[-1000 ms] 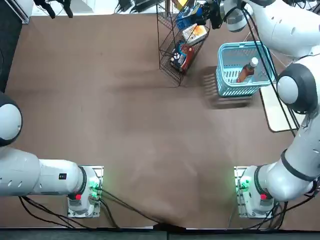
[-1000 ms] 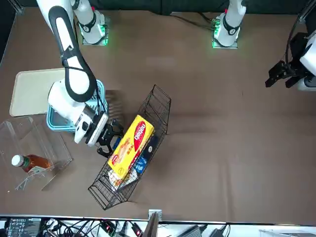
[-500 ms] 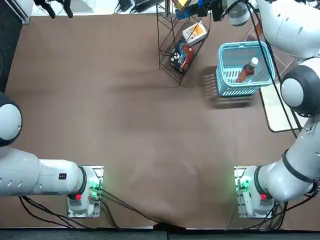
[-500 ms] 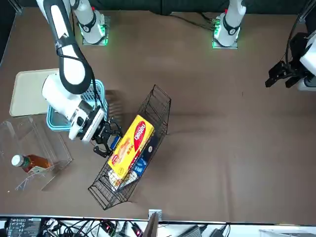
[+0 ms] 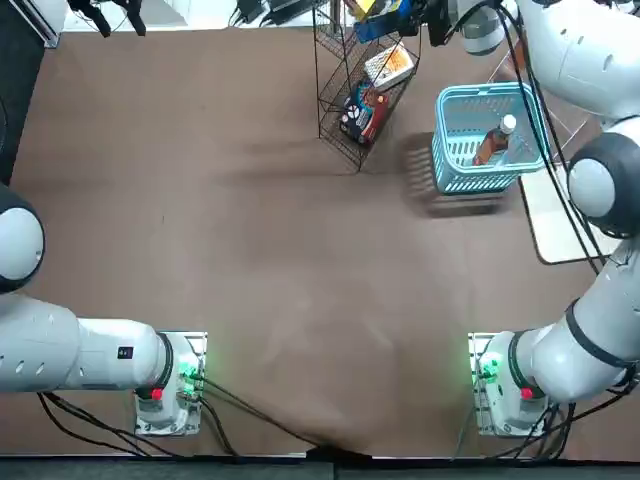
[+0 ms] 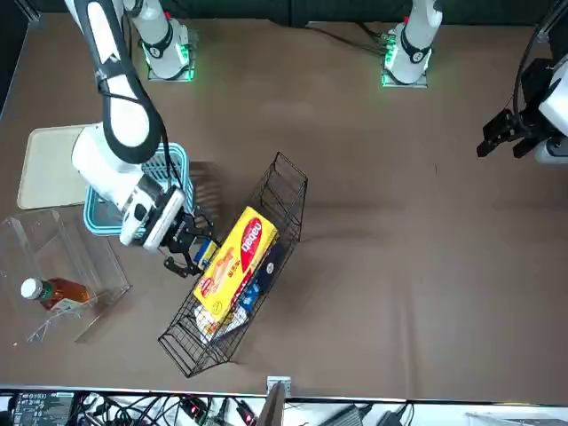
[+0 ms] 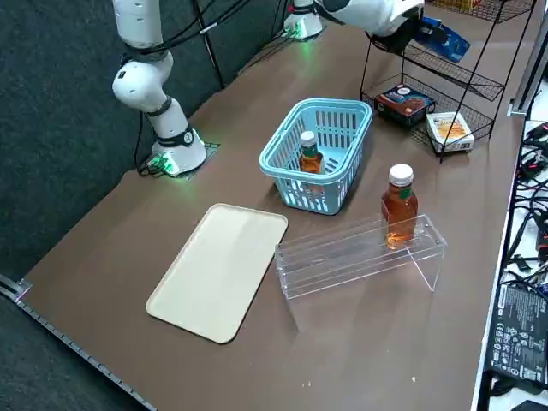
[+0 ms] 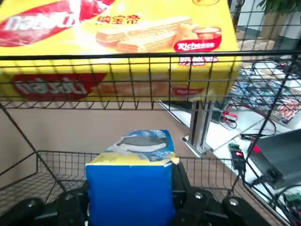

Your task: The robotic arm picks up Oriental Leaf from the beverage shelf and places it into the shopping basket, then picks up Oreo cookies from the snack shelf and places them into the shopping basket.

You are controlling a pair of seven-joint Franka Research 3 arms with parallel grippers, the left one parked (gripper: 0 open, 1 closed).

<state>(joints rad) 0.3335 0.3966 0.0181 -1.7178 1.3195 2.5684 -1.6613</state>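
from the wrist view, i have the oreo packet (image 8: pixel 130 193) pinched between the two fingers of my right hand (image 8: pixel 130 188), which are closed onto its sides. the packet is in among the wires of the black snack rack (image 6: pixel 288 191), at the side where my white right arm (image 5: pixel 590 60) reaches in. its long axis runs outward from the hand; in the top view that is roughly crosswise, with the free end towards the left. in the right side view it slopes down a little towards that end, and in the wrist view the far end shows light print.

what stands in the way is the rack itself: thin wires cross around the packet, and the yellow nabati box (image 6: pixel 236 264) lies just beyond it on an upper tier. on a lower tier sit the red-and-black packet (image 7: pixel 405 104) and the white-and-orange packet (image 7: pixel 450 130).

further off, near the rack on the counter (image 5: pixel 250 260), is the light blue basket (image 7: pixel 355 145) with a bottle (image 7: pixel 311 157) leaning inside, cap end up. beside the basket lies the cream tray (image 7: pixel 218 270), and past them the clear beverage rack (image 7: pixel 342 257) carries another bottle (image 7: pixel 400 205).
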